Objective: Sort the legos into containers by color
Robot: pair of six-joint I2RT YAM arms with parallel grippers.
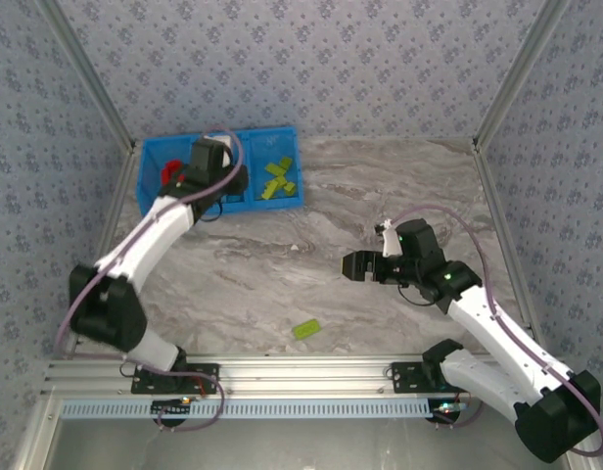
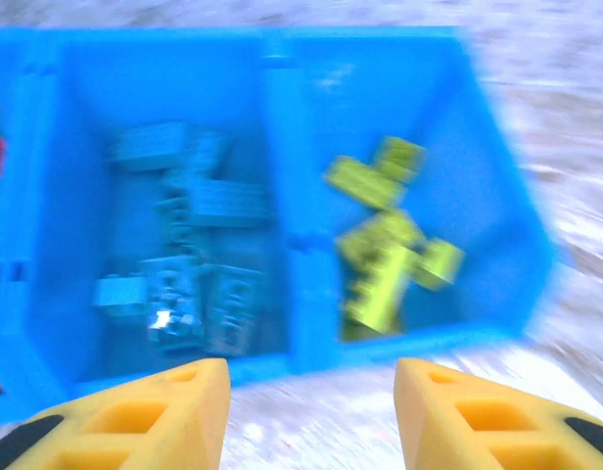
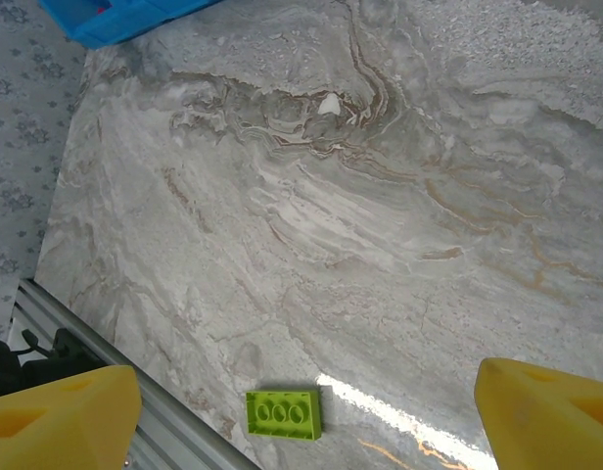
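The blue bin (image 1: 264, 132) stands at the back left of the marble table. Its right compartment holds several lime green legos (image 2: 385, 245), the middle one several light blue legos (image 2: 184, 245), and a red lego (image 1: 170, 171) shows in the left one. My left gripper (image 2: 311, 377) hovers open and empty at the bin's near wall (image 2: 429, 338), seen from above at the middle compartment (image 1: 218, 186). One lime green lego (image 3: 283, 414) lies upside down near the front edge (image 1: 305, 329). My right gripper (image 3: 309, 392) is open and empty above it, right of centre (image 1: 355, 266).
An aluminium rail (image 1: 301, 377) runs along the table's near edge, close to the loose lego, and shows in the right wrist view (image 3: 164, 421). Patterned walls and slanted metal posts (image 1: 507, 88) close in the sides. A corner of the bin (image 3: 115, 20) shows far off.
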